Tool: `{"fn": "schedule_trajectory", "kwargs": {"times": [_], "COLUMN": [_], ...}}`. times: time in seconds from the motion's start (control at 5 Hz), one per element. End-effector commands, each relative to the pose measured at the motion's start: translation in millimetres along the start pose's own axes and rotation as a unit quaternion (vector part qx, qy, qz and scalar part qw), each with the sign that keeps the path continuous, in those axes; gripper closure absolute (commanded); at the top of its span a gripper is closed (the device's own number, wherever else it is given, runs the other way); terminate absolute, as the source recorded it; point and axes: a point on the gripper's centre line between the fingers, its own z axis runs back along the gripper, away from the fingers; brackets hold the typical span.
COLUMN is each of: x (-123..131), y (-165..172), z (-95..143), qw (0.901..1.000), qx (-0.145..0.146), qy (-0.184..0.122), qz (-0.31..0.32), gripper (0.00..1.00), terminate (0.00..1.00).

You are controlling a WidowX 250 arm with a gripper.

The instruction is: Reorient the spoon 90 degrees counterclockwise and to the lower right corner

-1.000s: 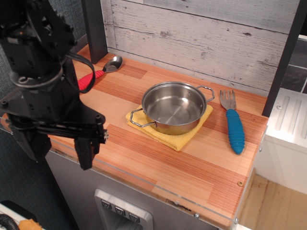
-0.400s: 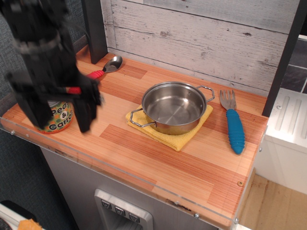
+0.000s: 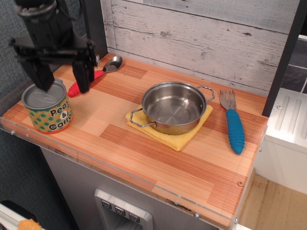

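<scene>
One spoon (image 3: 93, 75) lies at the bench's (image 3: 144, 158) far left corner, bowl toward the back wall. The gripper (image 3: 62, 72) hovers beside its handle, jaws spread, empty. Light and stiff, probably; the ribbed red handle should grip better than the slick metal bowl.

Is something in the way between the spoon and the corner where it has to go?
Yes. The pot on its yellow cloth sits mid-counter, about on the straight line from the spoon at the back left to the lower right corner.
</scene>
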Motion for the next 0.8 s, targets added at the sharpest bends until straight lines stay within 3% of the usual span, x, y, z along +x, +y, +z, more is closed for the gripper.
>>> {"fn": "schedule_trajectory", "kwargs": {"times": [0.0,0.2,0.4,0.6], "x": [57,84,109,126], "y": [27,30,28,26], "z": [-19,-27,-24,-43], "qw": [0.9974,0.9951,0.9953,0.9970], "qx": [-0.017,-0.022,-0.024,-0.012], "qy": [-0.068,-0.093,-0.088,-0.057], "qz": [-0.014,-0.025,-0.031,-0.050], "gripper": [0.00,0.00,0.00,0.00], "terminate": [0.00,0.00,0.00,0.00]}}
